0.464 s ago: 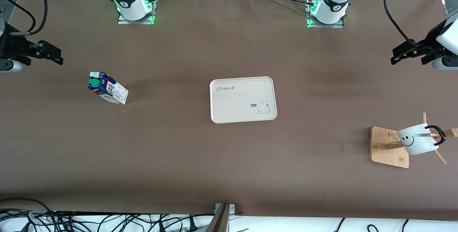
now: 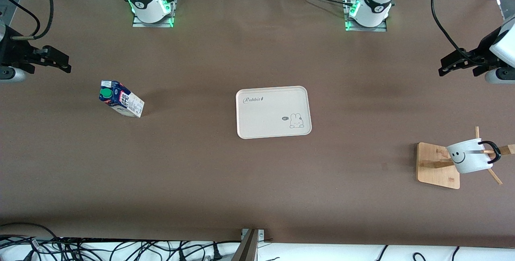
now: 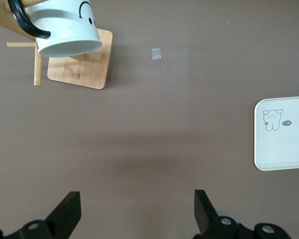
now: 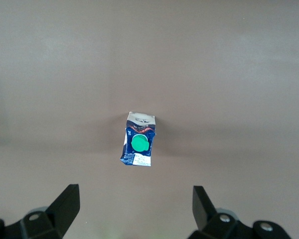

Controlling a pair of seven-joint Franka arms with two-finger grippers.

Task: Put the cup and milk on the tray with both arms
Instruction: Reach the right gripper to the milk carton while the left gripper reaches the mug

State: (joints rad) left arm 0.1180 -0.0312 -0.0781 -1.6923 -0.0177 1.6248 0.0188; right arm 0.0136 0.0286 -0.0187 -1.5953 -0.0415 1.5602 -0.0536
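Brown matte surface [image 2: 257, 180] carries every item we observe, and both arm bases stand along its edge farthest from the front camera.

We record the items from largest to smallest:

1. We find the tray [image 2: 273, 112] lying flat at the middle of the surface, its top bare, with the "Rabbit" lettering and the bunny drawing visible.
2. We see the wooden stand [image 2: 437, 165] toward the left arm's end of the surface, nearer to the front camera than the tray.
3. We see the cup [image 2: 468, 157] hung on a peg of the wooden stand by its black handle, tilted, with the smiley face showing.
4. We locate the milk [image 2: 120, 99] upright on the surface toward the right arm's end, well apart from the tray, green cap on top.

Pincer states:

- We find the left pincer [image 2: 441, 68] held in the air over bare surface at the left arm's end, fingers spread and holding nothing.
- We find the right pincer [image 2: 66, 67] held in the air over bare surface at the right arm's end, fingers likewise spread and holding nothing; the right wrist view shows the milk below it.
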